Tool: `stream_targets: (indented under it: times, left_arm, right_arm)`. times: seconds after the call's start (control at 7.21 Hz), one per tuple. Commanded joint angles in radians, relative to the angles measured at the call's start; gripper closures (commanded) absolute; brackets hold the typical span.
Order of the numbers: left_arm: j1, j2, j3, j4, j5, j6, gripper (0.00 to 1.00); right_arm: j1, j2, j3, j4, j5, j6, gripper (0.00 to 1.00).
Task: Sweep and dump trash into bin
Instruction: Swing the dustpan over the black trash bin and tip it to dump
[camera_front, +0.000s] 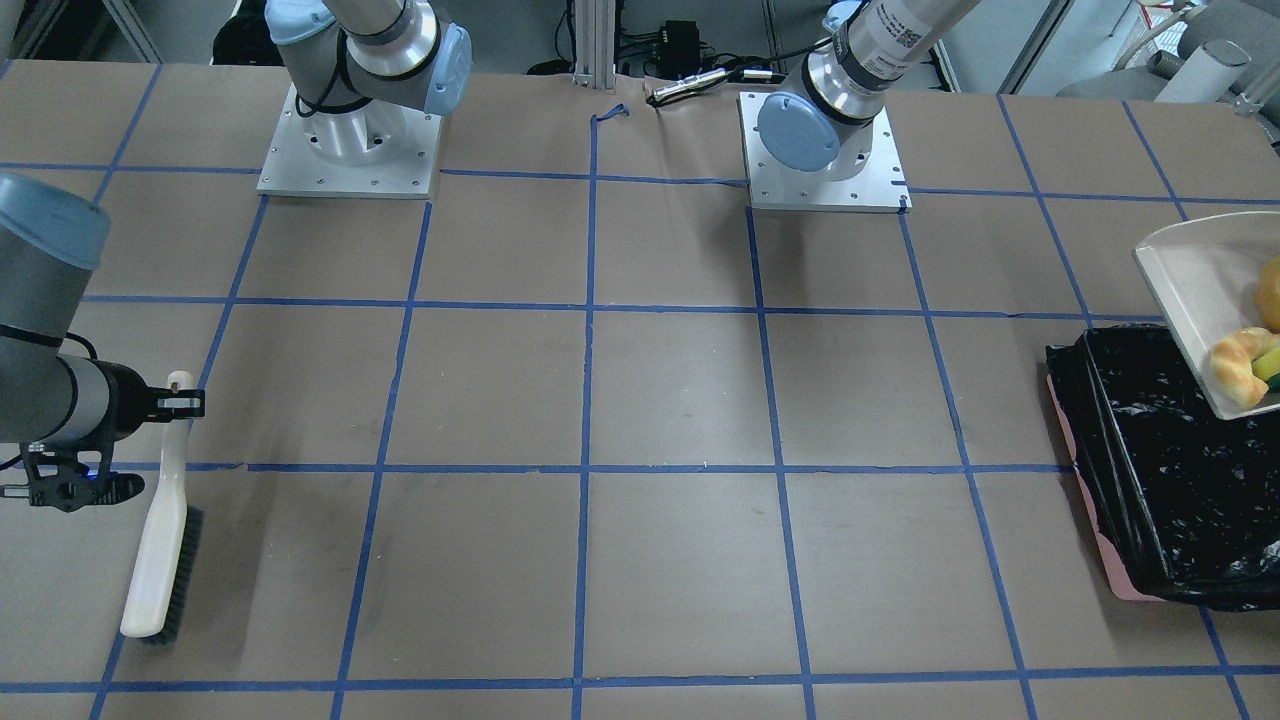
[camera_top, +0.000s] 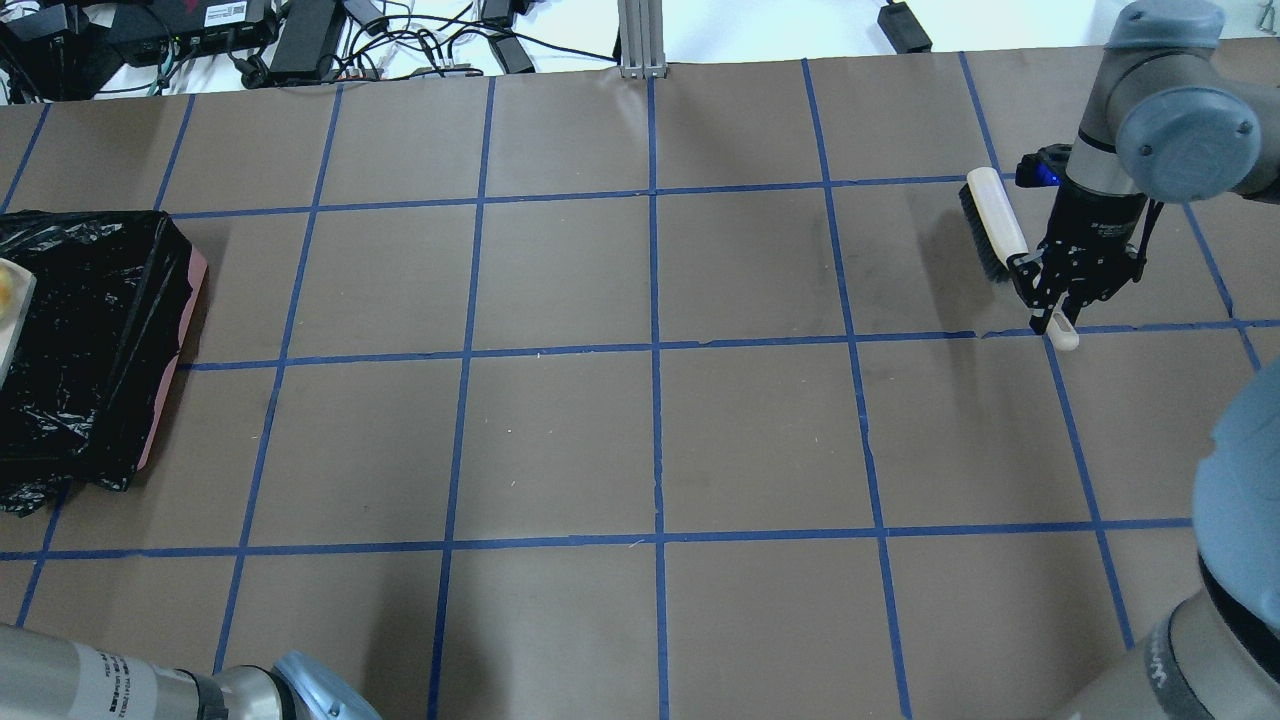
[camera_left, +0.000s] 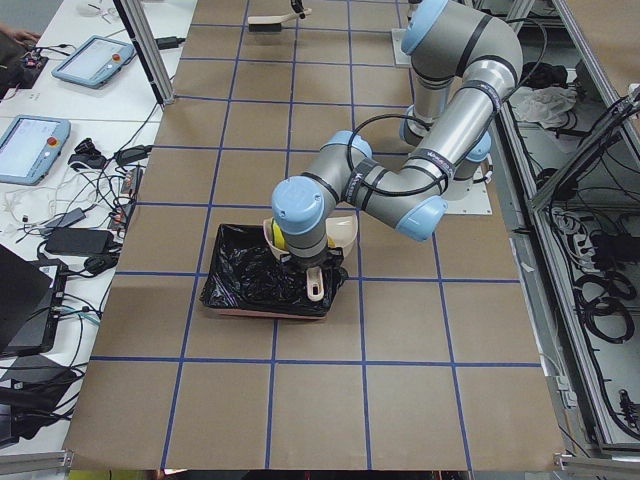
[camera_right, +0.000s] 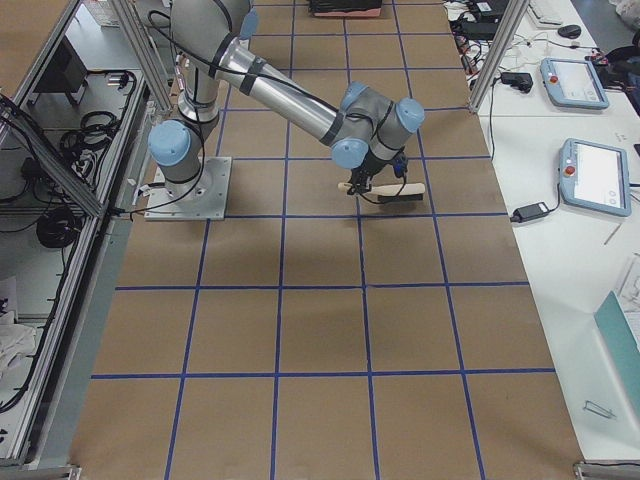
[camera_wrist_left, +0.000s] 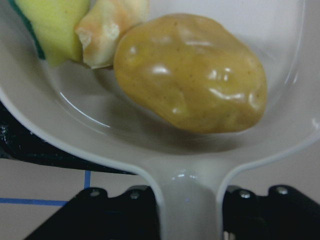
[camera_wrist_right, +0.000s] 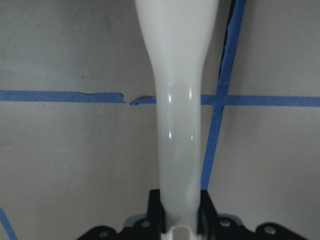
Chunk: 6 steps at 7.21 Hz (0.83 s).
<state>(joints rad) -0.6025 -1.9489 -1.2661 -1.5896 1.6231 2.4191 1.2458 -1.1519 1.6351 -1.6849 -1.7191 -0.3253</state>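
My left gripper (camera_wrist_left: 190, 212) is shut on the handle of the beige dustpan (camera_wrist_left: 75, 110), which it holds over the bin (camera_front: 1160, 470). The bin is a pink container lined with a black bag (camera_top: 90, 330). The trash lies inside the pan: a toy potato (camera_wrist_left: 192, 72), a croissant (camera_wrist_left: 107, 30) and a yellow-green sponge (camera_wrist_left: 52, 25). In the front view the croissant (camera_front: 1238, 365) and the sponge (camera_front: 1268, 362) sit near the pan's lower lip above the bag. At the table's other end my right gripper (camera_top: 1060, 300) is shut on the white handle of the brush (camera_top: 995, 225).
Brown paper with a blue tape grid covers the table (camera_top: 650, 440). The two arm bases (camera_front: 350, 150) stand on plates at the robot's side. Cables and power bricks (camera_top: 300, 40) lie beyond the far edge. Tablets (camera_right: 575, 80) sit on a side bench.
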Motion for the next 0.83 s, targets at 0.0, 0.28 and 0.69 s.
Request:
stream_targets:
  times: [0.0, 0.28, 0.69]
  left_arm:
    - [-0.003, -0.021, -0.001, 0.042, 0.04, -0.009, 1.0]
    - [-0.005, -0.059, -0.003, 0.109, 0.061, -0.02, 1.0]
    - [-0.033, -0.094, -0.003, 0.154, 0.112, -0.054, 1.0]
  right_arm:
    - [-0.028, 0.003, 0.015, -0.004, 0.004, -0.024, 1.0]
    - [-0.029, 0.001, 0.014, -0.016, 0.001, -0.038, 0.99]
    - [-0.028, 0.001, 0.006, -0.035, -0.008, -0.023, 0.99]
